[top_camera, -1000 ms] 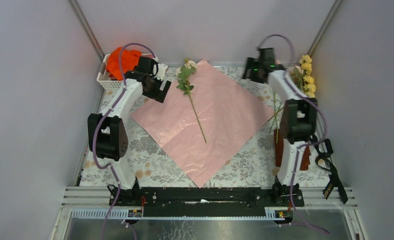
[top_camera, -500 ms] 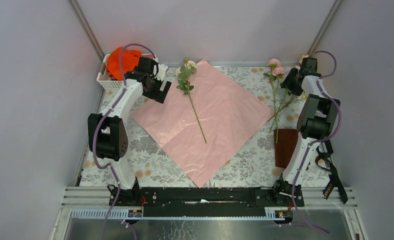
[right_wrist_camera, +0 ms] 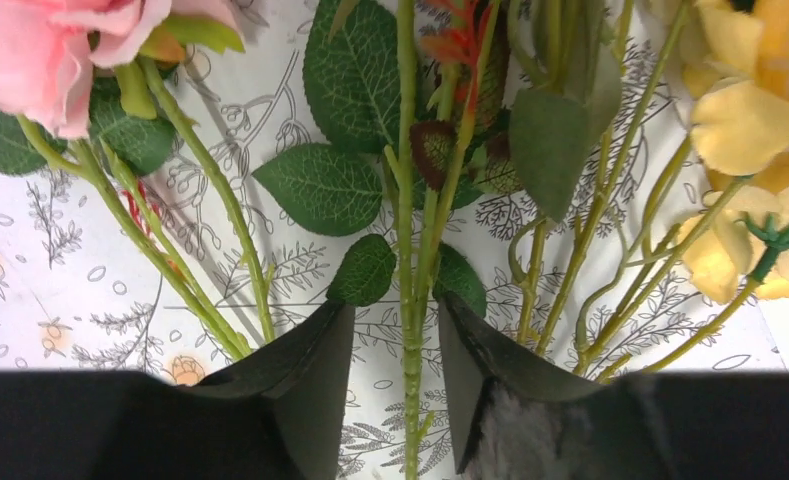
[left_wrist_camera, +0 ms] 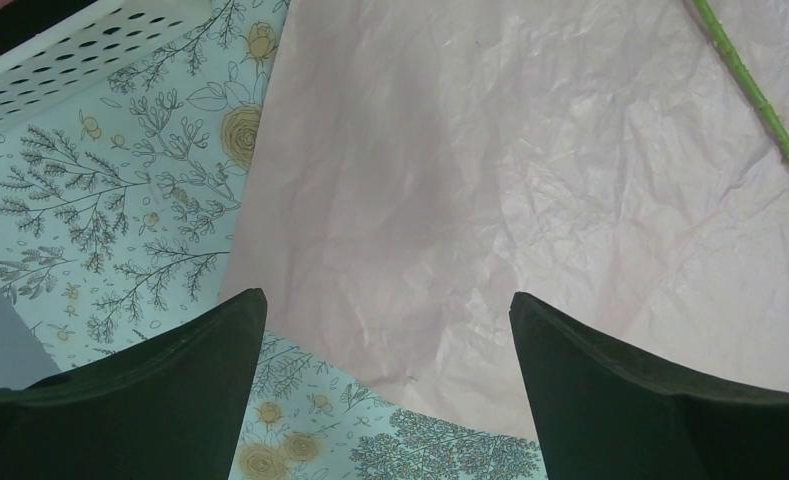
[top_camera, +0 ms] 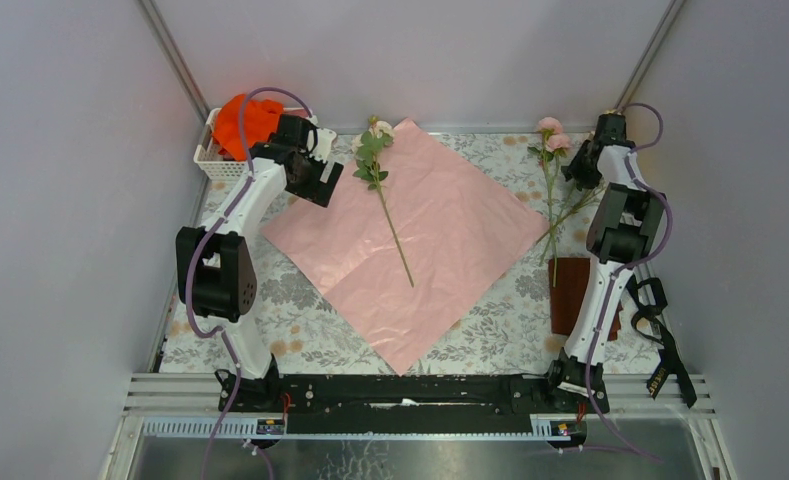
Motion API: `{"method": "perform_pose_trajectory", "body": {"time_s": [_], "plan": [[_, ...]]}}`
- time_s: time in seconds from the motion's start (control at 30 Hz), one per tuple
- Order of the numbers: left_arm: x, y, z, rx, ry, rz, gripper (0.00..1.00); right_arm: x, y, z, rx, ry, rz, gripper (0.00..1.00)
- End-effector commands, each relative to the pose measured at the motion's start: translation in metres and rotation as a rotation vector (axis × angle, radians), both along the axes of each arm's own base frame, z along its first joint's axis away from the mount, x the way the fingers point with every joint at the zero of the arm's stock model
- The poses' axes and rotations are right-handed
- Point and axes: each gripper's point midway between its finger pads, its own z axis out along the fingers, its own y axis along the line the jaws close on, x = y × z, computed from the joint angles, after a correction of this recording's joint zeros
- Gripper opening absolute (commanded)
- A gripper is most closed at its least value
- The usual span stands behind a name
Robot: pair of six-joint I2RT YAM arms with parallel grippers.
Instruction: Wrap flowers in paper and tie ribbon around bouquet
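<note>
R tool [right_wrist_camera: 395, 305] is down low at the far-right corner of the worktop [top_camera: 300, 320], jaws part-way apart w/ one thin green stem [right_wrist_camera: 407, 200] standing between the two black fingers [right_wrist_camera: 310, 370]. There's a sliver of gap each side, so it's round the stem but not pinching it. That stem belongs to the flowers [top_camera: 550, 128] lying loose there: pink bloom [right_wrist_camera: 40, 50] on one side of the wrist view, yellow blooms [right_wrist_camera: 760, 110] on the other, leaves & more stems fanned btw them, all flat on the flower-print cover. L tool [left_wrist_camera: 385, 300] is across the worktop, jaws spread wide w/ nothing in them, hovering over the left corner of the paper [top_camera: 440, 230]. The paper sits mid-worktop as a diamond, pink side up, a bit crinkled, w/ a single flower [top_camera: 390, 225] laid on it, head at the far corner, stem running to about the centre. Behind the L tool: white basket [top_camera: 210, 158] w/ an orange cloth [top_camera: 245, 120] in it. By the R arm, nearer its base: brown pad [top_camera: 565, 280], and the ribbon [top_camera: 670, 355], black, draped off the right edge, well apart from paper & flowers.
</note>
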Motion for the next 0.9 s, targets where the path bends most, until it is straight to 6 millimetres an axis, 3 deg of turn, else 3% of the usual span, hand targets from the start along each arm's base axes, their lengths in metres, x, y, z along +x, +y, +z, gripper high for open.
{"method": "perform_pose_trajectory", "body": {"time_s": [0.0, 0.1, 0.17, 0.27, 0.3, 0.33, 0.37, 0.43, 0.53, 0.63, 0.7, 0.77, 0.87], "plan": [[0.003, -0.001, 0.003, -0.008, -0.019, 0.008, 0.99, 0.0, -0.01, 0.002, -0.05, 0.034, 0.013, 0.35], [0.004, -0.001, 0.007, -0.01, -0.031, 0.008, 0.99, 0.003, -0.017, 0.019, -0.09, 0.024, 0.03, 0.13], [0.004, -0.002, 0.011, -0.013, -0.039, 0.005, 0.99, 0.007, -0.028, 0.049, -0.15, -0.017, 0.025, 0.0], [0.003, -0.003, 0.015, -0.019, -0.048, -0.001, 0.99, 0.015, -0.039, 0.121, -0.25, -0.154, 0.035, 0.0], [0.003, -0.003, 0.017, -0.022, -0.051, -0.004, 0.99, 0.017, -0.04, 0.161, -0.291, -0.237, 0.047, 0.0], [0.002, -0.004, 0.018, -0.027, -0.055, -0.007, 0.99, 0.018, -0.04, 0.18, -0.313, -0.283, 0.058, 0.0], [0.002, -0.005, 0.02, -0.031, -0.058, -0.011, 0.99, 0.015, -0.038, 0.222, -0.345, -0.37, 0.055, 0.0], [0.002, -0.006, 0.022, -0.036, -0.063, -0.014, 0.99, 0.006, -0.031, 0.284, -0.383, -0.526, 0.064, 0.0], [0.001, -0.007, 0.021, -0.042, -0.06, -0.022, 0.99, -0.014, -0.001, 0.364, -0.427, -0.792, 0.126, 0.0], [0.001, -0.007, 0.02, -0.042, -0.055, -0.021, 0.99, -0.039, 0.055, 0.409, -0.437, -1.031, 0.259, 0.0], [0.001, -0.007, 0.02, -0.038, -0.056, -0.02, 0.99, -0.05, 0.108, 0.422, -0.554, -1.126, 0.383, 0.0], [0.0, -0.006, 0.021, -0.037, -0.059, -0.019, 0.99, -0.057, 0.129, 0.425, -0.662, -1.131, 0.352, 0.0], [-0.001, -0.006, 0.022, -0.034, -0.063, -0.021, 0.99, -0.06, 0.172, 0.418, -0.523, -1.172, 0.441, 0.0]]}}
